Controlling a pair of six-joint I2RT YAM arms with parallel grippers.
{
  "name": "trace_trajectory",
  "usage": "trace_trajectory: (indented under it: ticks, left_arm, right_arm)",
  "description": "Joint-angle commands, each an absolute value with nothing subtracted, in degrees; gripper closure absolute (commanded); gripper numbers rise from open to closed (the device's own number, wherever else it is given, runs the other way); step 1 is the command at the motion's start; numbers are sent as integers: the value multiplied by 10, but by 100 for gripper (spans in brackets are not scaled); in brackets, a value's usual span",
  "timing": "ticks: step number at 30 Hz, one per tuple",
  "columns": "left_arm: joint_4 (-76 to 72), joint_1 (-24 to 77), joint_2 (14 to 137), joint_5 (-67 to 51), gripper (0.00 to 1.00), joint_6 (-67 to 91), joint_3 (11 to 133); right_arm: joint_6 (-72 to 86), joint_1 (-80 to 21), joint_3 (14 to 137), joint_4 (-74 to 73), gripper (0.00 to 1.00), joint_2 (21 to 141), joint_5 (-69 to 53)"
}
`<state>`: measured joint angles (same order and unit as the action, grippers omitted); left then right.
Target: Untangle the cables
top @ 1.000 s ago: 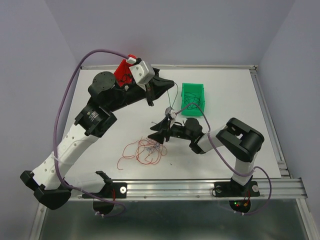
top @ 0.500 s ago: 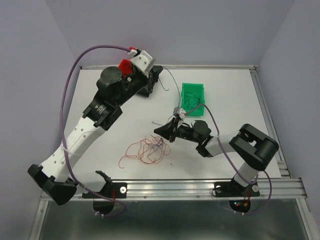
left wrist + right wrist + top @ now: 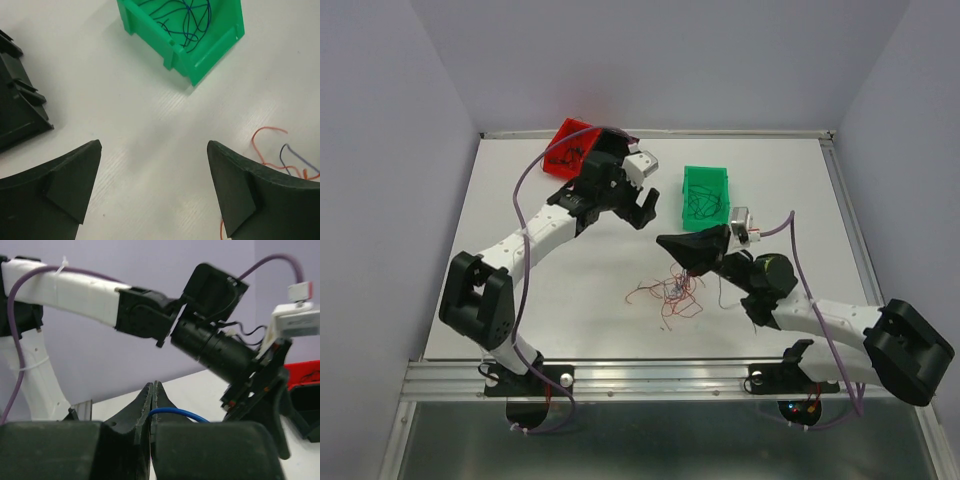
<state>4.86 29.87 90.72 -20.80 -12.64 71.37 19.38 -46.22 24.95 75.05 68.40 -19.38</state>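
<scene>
Built of white links (image 3: 535,237) and rounded black joint housings (image 3: 765,272), with thick lilac cables (image 3: 274,256) trailing along both arms. Tipped with matte black wedge-shaped fingers (image 3: 70,190) on left hand (image 3: 154,150) and right hand (image 3: 152,387). Fitted with small white camera blocks (image 3: 642,165) at the wrists. Cinched with a white zip tie (image 3: 63,264) around one link.

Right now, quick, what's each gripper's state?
Left gripper: jaws open, holding nothing.
Right gripper: jaws shut on a blue cable.
</scene>
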Motion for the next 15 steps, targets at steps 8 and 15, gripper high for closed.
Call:
trace_trajectory:
  ticks: [8,15]
  left_arm:
    - [-24,289,671,-433,1,-257,545]
    - [-97,344,524,-512,1,-336,397]
  right_arm:
    - [197,-467,242,728,99,616,44]
    - [200,-466,256,698,100,598,155]
